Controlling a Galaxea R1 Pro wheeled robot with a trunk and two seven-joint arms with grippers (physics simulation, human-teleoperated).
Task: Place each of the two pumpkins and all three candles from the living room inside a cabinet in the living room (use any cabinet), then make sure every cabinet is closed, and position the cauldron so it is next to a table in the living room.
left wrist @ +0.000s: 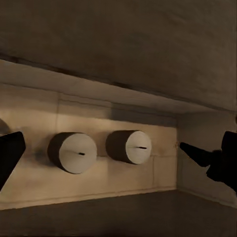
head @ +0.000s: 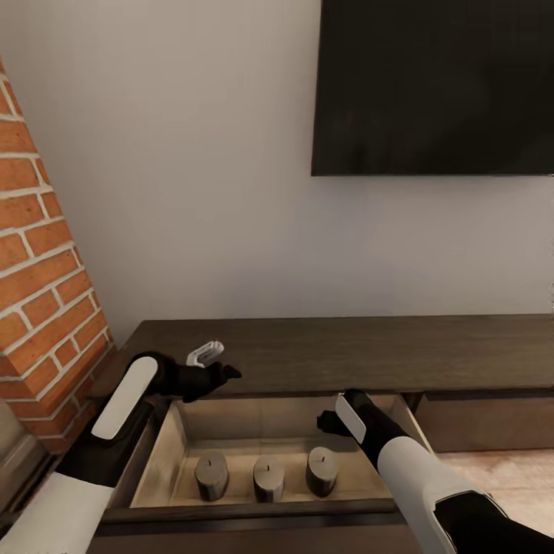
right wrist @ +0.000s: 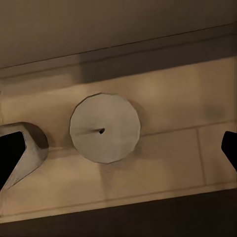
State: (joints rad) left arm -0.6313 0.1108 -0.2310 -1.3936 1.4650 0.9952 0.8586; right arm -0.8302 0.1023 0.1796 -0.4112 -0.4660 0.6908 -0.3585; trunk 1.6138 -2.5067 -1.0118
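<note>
Pale-wood drawer of dark cabinet open, 3 candles inside.
Left gripper & right gripper both spread, empty, w/ candles below fingertips.

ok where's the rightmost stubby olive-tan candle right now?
Head view: the rightmost stubby olive-tan candle stands upright in the open pale-wood drawer of the dark-brown console, beside the middle candle, just below the right end effector.
</note>
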